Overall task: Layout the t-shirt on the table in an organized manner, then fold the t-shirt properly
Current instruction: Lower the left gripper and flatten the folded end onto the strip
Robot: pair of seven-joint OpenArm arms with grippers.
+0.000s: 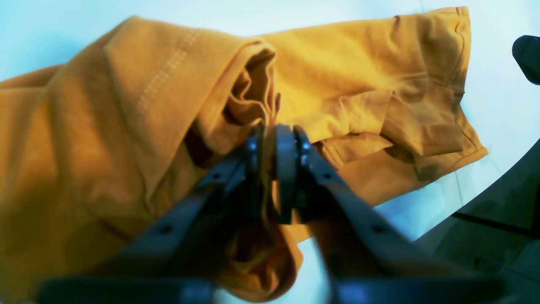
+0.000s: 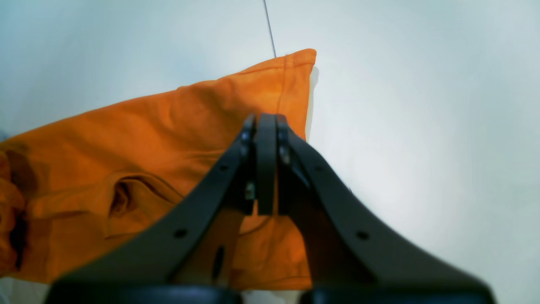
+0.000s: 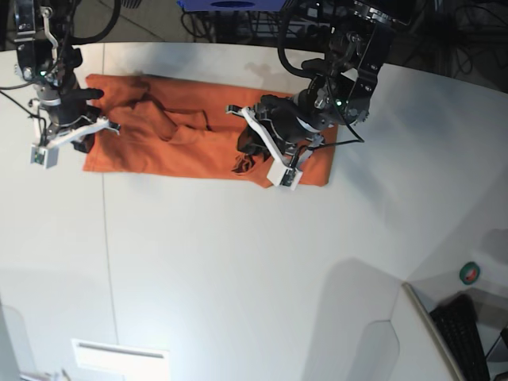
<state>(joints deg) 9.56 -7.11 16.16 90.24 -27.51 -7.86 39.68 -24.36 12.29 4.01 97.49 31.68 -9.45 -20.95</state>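
Nearest us the white surface is bare, with a thin dark seam running along its left side. Further back, near the far edge, we've got the orange t-shirt stretched sideways and still pretty bunched. Our left tool sits over its right half, fingers nearly together with a fold of fabric pinched between them. At the shirt's left end, near the far-left corner of the surface, our right tool is clamped fully together over the hem; whether it has cloth we can't tell.
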